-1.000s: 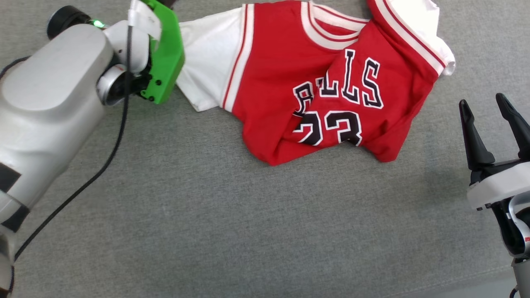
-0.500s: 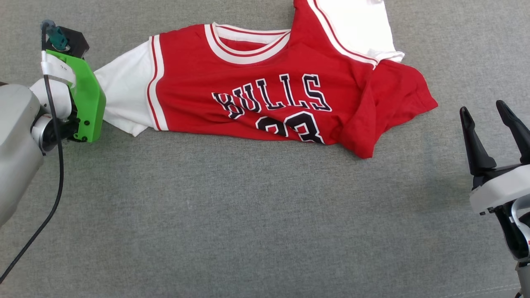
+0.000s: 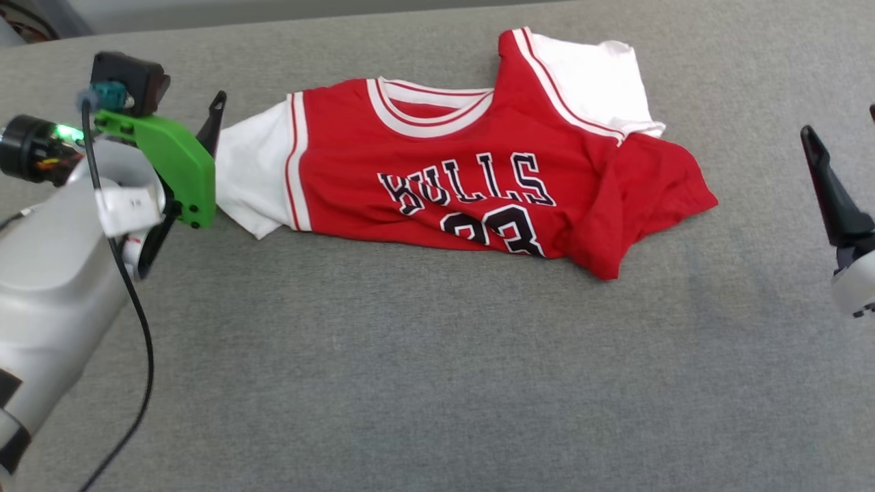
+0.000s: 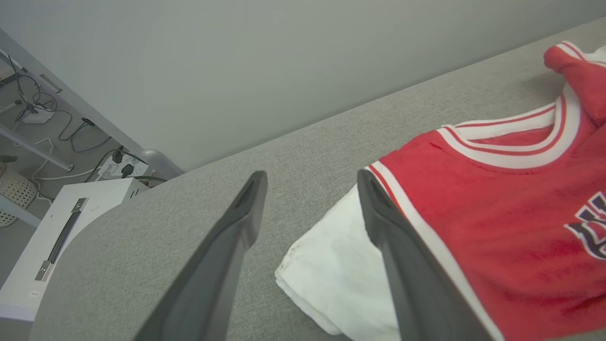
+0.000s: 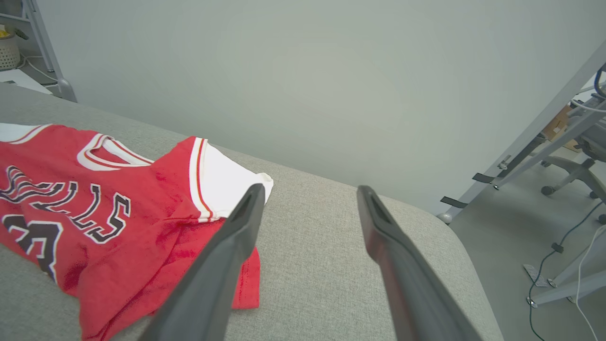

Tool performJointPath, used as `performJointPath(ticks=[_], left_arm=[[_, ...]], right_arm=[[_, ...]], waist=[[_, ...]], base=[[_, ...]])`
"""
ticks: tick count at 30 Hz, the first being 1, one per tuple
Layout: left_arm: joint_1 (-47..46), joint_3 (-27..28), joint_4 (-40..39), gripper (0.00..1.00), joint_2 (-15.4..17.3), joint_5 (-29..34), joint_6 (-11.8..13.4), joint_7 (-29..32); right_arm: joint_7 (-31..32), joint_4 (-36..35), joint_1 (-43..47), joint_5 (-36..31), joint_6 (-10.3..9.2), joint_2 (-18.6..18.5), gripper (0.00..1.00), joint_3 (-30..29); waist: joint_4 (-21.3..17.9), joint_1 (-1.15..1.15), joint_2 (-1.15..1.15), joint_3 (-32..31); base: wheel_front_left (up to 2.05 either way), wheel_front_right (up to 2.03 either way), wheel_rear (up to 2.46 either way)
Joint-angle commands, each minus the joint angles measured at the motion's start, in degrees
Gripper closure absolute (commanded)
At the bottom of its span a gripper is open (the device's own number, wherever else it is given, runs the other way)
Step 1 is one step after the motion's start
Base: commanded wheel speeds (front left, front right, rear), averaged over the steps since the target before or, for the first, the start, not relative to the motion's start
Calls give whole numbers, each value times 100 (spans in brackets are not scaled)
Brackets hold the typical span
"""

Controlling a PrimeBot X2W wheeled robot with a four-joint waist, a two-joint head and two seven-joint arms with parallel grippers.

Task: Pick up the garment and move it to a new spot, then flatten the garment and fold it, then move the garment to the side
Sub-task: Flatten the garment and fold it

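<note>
- Left hand point(image 4: 311, 177) and right hand point(image 5: 310, 189) both gape empty — the garment point(image 3: 437, 171) lies free.
- Its bunched end near the right hand could crease in if flattened carelessly.

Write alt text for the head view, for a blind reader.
A red T-shirt with white sleeves and black BULLS 23 lettering lies partly crumpled on a gray fabric surface. The left tool sits beside one white sleeve; the right tool stands apart at the right edge.
</note>
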Motion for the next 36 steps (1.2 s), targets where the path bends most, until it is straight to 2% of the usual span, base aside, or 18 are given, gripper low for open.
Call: performJointPath(ticks=[1, 4, 8, 9, 14, 18, 21, 25, 32, 36], left_arm=[[253, 93, -110, 0, -30, 39, 171, -310], [555, 257, -478, 0, -5, 105, 626, -763], [998, 636, -1152, 0, 60, 233, 1264, -933], [1460, 1113, -1948, 0, 132, 612, 1778, -946], [2423, 1875, -3124, 0, 195, 1403, 2533, -948], [3123, 2408, -3764, 0, 46, 1942, 2893, -949], [3531, 2715, -4043, 0, -129, 2244, 2978, -949], [3927, 3058, -4220, 0, -441, 2539, 2900, -949], [4258, 3529, -4139, 0, -955, 2950, 2521, -949], [4388, 3798, -3972, 0, -1206, 3189, 2262, -950]], right_arm=[[163, -96, -190, 132, -4, -161, 0, 110], [741, -197, -425, 468, -4, -639, 0, 528], [1593, -352, -710, 1029, -4, -1249, 0, 1183], [2405, -461, -925, 1609, -4, -1668, 0, 1763], [3564, -423, -1303, 2375, -4, -1962, 0, 2442], [4010, -116, -1607, 2567, -4, -1939, 0, 2862], [4130, 233, -1794, 2578, -4, -1886, 0, 3142], [4071, 857, -1954, 2591, -4, -1741, 0, 3451], [3666, 2032, -1952, 2831, -4, -1325, 0, 3994], [3336, 2332, -1851, 3030, -4, -1185, 0, 4507]], waist=[[248, 0, 0, -247], [403, 0, 0, -334], [582, 0, 0, -404], [711, 0, 0, -426], [885, 0, 0, -356], [1042, 0, 0, -213], [1170, 0, 0, -58], [1333, 0, 0, 164], [1481, 0, 0, 390], [1428, 0, 0, 315]], base=[[0, 0, 0], [0, 0, 0], [0, 0, 0], [0, 0, 0], [0, 0, 0], [0, 0, 0], [0, 0, 0], [0, 0, 0], [0, 0, 0], [0, 0, 0]])
